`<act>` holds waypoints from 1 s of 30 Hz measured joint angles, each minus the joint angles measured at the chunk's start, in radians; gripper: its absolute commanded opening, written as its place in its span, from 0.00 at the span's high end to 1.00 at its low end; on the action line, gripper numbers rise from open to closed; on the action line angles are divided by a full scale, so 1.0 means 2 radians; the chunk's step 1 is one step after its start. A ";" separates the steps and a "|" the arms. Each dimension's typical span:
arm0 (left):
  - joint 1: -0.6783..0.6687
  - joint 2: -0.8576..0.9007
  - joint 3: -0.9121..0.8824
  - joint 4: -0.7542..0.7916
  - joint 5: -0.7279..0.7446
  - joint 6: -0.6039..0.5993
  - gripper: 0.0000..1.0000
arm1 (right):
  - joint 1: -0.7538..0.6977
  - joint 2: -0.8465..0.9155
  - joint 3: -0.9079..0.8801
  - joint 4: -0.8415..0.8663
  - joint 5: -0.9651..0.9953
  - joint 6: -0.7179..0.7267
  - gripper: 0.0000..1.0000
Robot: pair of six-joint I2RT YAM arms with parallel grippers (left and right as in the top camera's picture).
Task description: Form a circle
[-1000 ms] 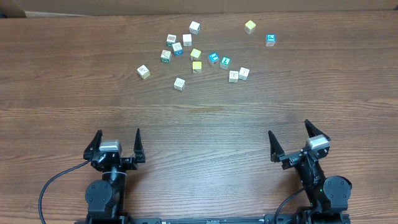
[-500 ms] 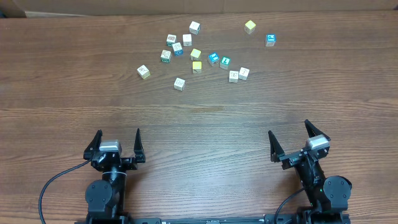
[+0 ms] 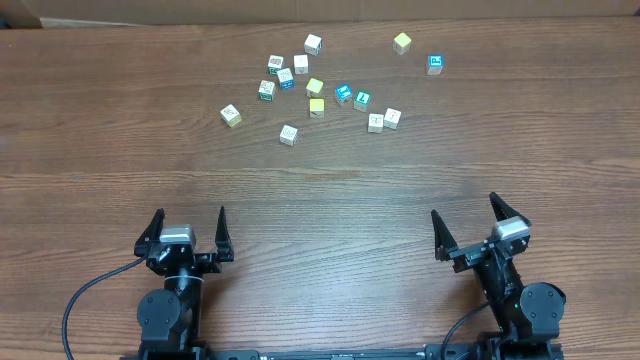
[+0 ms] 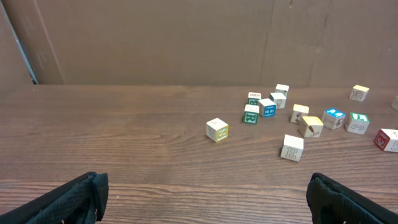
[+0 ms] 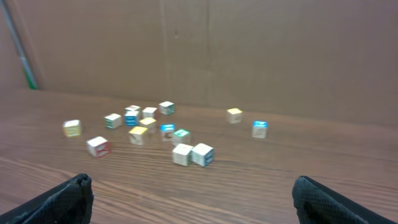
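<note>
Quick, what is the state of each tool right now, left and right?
Left tool: open, holding nothing.
Right tool: open, holding nothing.

No visible change, cubes (image 3: 301, 64) unmoved

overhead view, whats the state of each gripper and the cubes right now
left black two-finger gripper: open, empty, well short of the cubes
right black two-finger gripper: open, empty, well short of the cubes
small pale printed cubes: scattered loose on the far side of the table, not in a circle yet
blue-faced cube: sitting flat, off to the right of the main scatter
</note>
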 measured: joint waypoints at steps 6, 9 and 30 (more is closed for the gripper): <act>0.000 0.000 0.000 0.000 0.000 0.000 0.00 | 0.000 0.000 0.000 0.001 -0.014 0.099 0.00; 0.000 0.000 0.000 0.000 0.000 0.000 0.00 | 0.000 0.000 0.000 0.000 -0.036 0.123 0.00; 0.000 0.000 0.000 0.000 0.000 0.000 0.01 | 0.000 0.190 0.361 -0.199 -0.051 0.120 0.00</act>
